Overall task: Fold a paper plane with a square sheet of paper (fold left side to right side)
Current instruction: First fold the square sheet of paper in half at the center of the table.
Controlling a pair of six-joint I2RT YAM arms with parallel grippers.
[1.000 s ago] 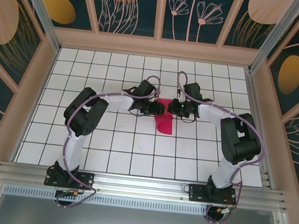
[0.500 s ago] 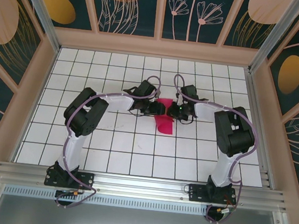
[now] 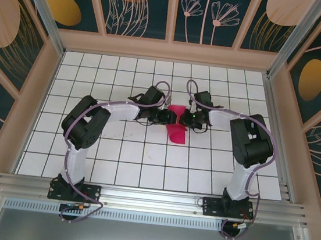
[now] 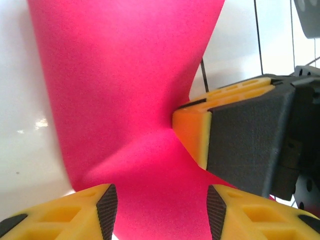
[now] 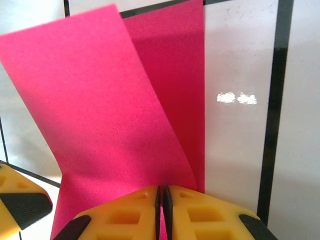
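The left gripper [image 3: 164, 117] was seen with its jaws set partly apart. In the left wrist view its two yellow fingers [image 4: 75, 210] stood on either side of the square sheet of paper [image 4: 125, 75], and the pink surface was seen in the gap between the black pads without being pinched. The right gripper [image 3: 183, 118] was closed almost fully. In the right wrist view its fingers [image 5: 200, 215] were pressed together on the near edge of the sheet [image 5: 100, 100], one layer of which was lifted and curled over another lying flat. The sheet [image 3: 176, 132] was found near the middle of the white gridded table [image 3: 144, 159], its near tip pointed towards the bases and its middle between the two grippers, its far end beyond them. Both arms were bolted at the near edge. The left arm was raised from its base, bent at the elbow on the left and stretched rightwards and farther in; the right arm was mirrored, bent on the right and reached leftwards. The two grippers were brought close together, facing each other over the sheet.
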